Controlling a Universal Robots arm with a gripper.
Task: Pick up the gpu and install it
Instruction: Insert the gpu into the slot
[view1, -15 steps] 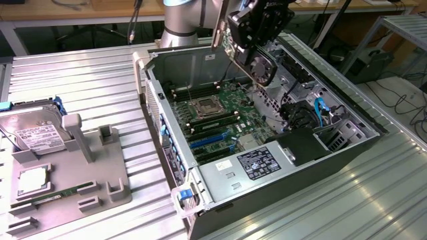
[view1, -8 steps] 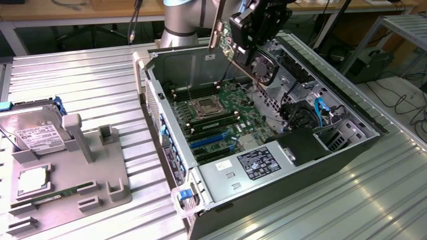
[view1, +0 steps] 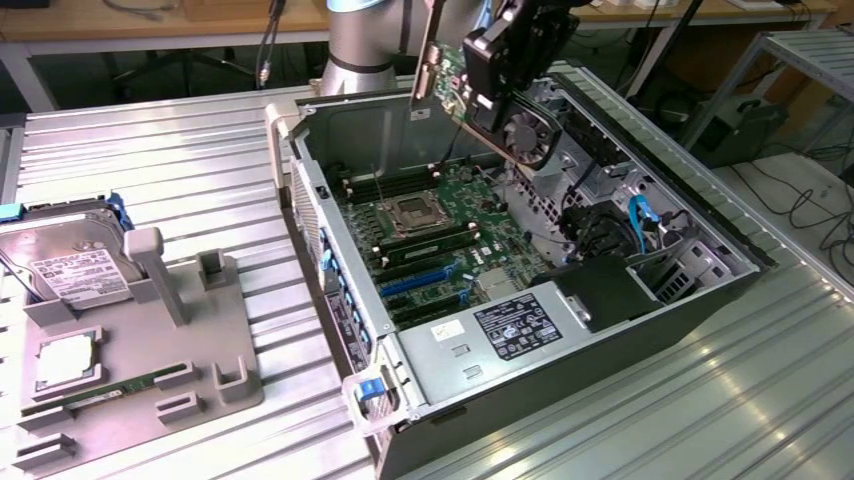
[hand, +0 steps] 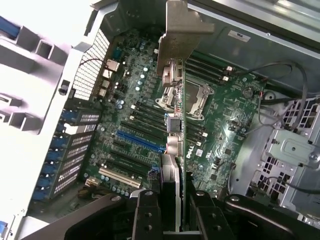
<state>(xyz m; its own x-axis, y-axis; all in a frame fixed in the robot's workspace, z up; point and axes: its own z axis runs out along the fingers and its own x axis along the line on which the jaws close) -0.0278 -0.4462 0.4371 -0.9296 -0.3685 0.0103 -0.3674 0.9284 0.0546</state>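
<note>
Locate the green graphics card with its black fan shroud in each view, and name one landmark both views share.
Exterior view: the green graphics card hangs tilted above the open grey computer case, near the picture's top centre.
Wrist view: the card runs edge-on from the gripper out over the green motherboard.
Shared landmark: the long blue expansion slot.

"DELL" in white on the motherboard (hand: 222, 122). Power supply label (view1: 514, 328) and hard drive label (view1: 74, 272) carry print, too small to read. Nothing else is legible.
</note>
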